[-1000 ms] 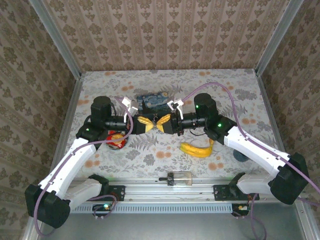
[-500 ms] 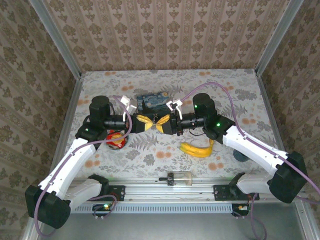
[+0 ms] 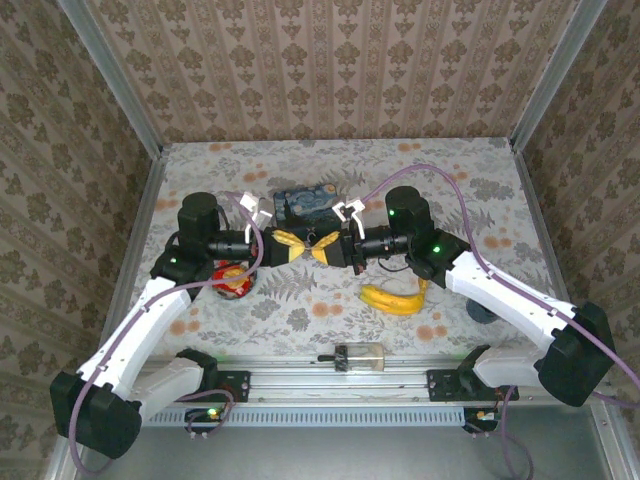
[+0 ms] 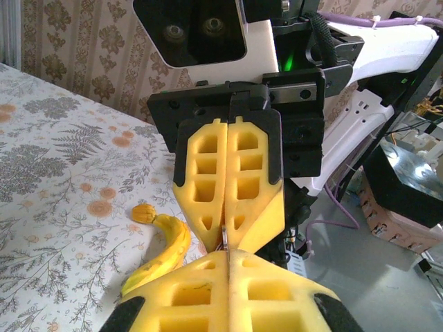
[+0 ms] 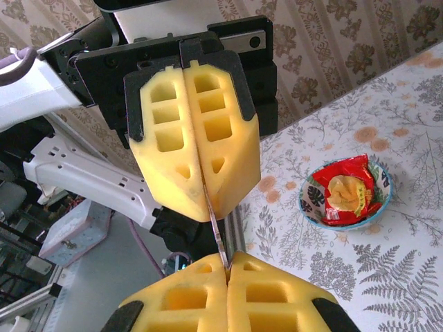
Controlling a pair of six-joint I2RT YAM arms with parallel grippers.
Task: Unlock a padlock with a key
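Observation:
My two grippers meet tip to tip in the air above the middle of the table. A thin metal key (image 5: 215,220) bridges the short gap between them, seen edge-on. The left gripper (image 4: 228,253) is shut on one end of the key (image 4: 225,239). The right gripper (image 5: 227,267) is shut on the other end. In the top view the left gripper (image 3: 303,247) and right gripper (image 3: 322,246) touch noses. A small dark thing peeks out from under the right forearm, mostly hidden.
A banana (image 3: 395,298) lies below the right wrist. A bowl with a red snack packet (image 3: 232,280) sits under the left arm. A blue painted tin box (image 3: 306,204) stands behind the grippers. A clear cylinder with a black cap (image 3: 360,355) rests at the near rail.
The right gripper's jaws have closed onto the key. Both arms have hardly moved, still nose to nose.

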